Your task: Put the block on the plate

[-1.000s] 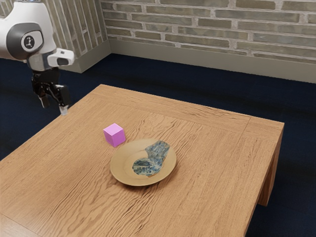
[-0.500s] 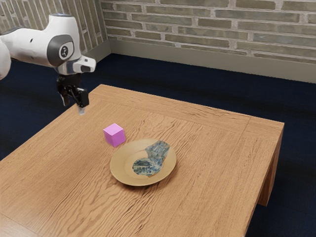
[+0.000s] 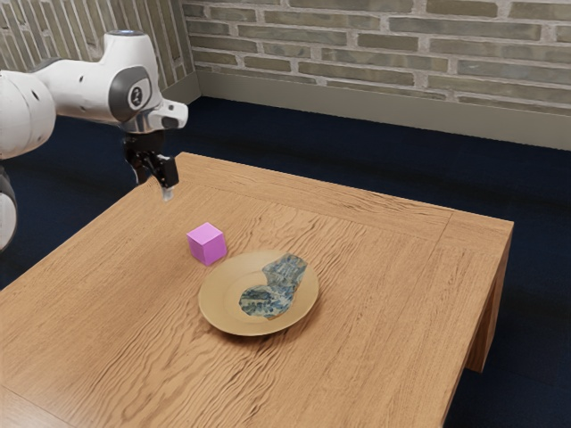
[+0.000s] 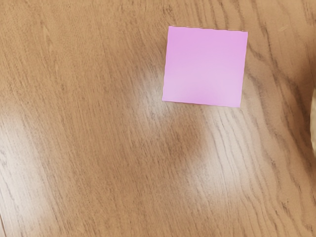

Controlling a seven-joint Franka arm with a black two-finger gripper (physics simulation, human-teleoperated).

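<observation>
a wooden table [image 3: 384, 294] was set on a dark blue floor [image 3: 357, 153]; a brick wall [image 3: 393, 42] was edged below by a pale baseboard [image 3: 357, 105].

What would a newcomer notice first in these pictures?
The bright pink cube on the brown wooden table probably catches the eye first. Beside it lies a round tan plate with blue-grey patches. At the exterior view's left, a white arm holds its black gripper above the table.

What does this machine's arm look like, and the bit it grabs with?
The arm is glossy white with smooth, rounded sections, and a dark grey patch near the wrist bears a small round emblem. The gripper is black and angular, with a pale tip.
</observation>
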